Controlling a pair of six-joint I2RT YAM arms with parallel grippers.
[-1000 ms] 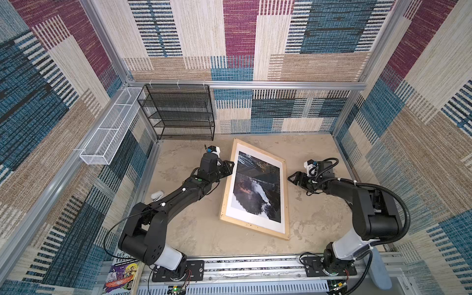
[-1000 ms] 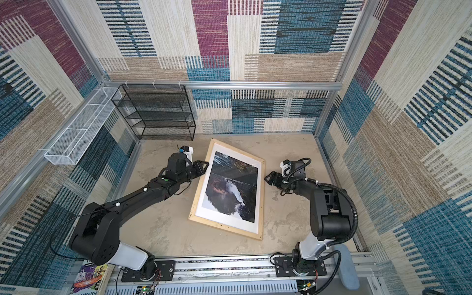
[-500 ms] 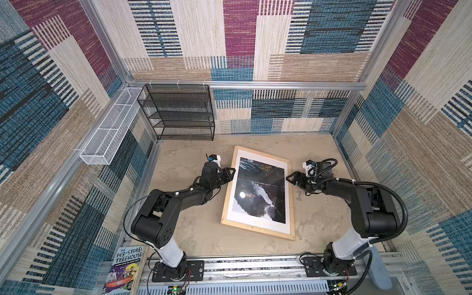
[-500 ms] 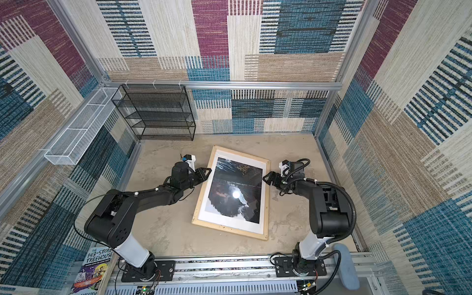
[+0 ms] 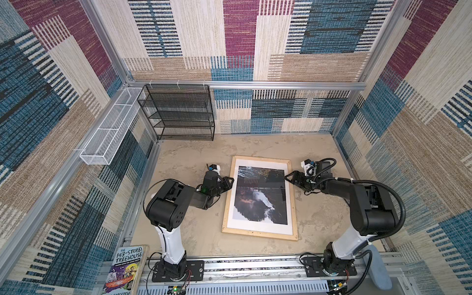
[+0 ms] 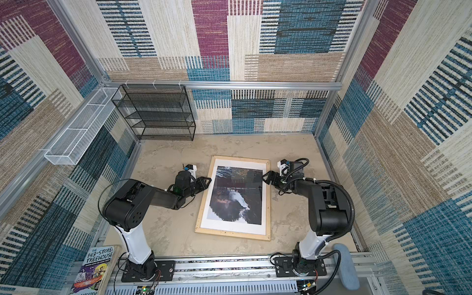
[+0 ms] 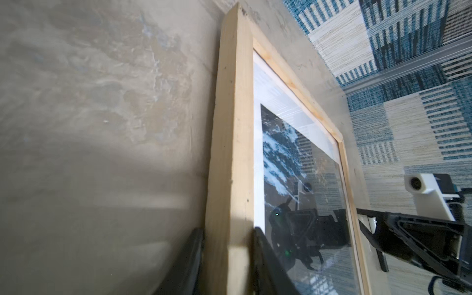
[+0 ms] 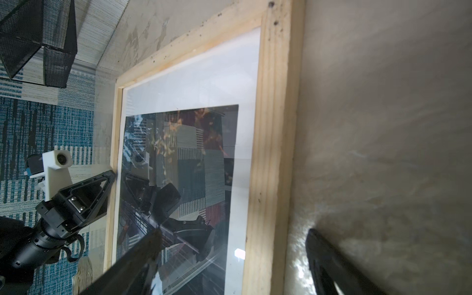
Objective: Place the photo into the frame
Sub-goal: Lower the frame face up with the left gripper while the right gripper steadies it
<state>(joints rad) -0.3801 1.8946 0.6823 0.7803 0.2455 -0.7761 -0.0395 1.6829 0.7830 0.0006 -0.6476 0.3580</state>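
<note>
The photo [image 5: 260, 196] is seen lying flat inside the frame [image 5: 259, 233], which rests near the middle of the surface [image 5: 194, 229]. Its white border is enclosed by the pale wooden rails on all four sides in both top views. The insertion is therefore judged to be essentially complete, with little apparently left beyond freeing and clearing the arms. Whether the print is fully seated cannot be confirmed, as reflections lie across it. The left claw [image 5: 228, 182] is placed astride the frame's left rail, with a finger close against each side in the left wrist view, but whether the rail is clamped or let go cannot be told. The right claw [image 5: 290, 176] is spread wide at the right rail, with its outer finger [image 8: 329, 258] clear of the wood, and nothing is grasped by it. The only legible writing is on a book [image 5: 126, 268] at the near left corner, where "THE 143-STORE…" and "TREEHOUSE" can be read. No lettering can be made out on the frame or the photo.
</note>
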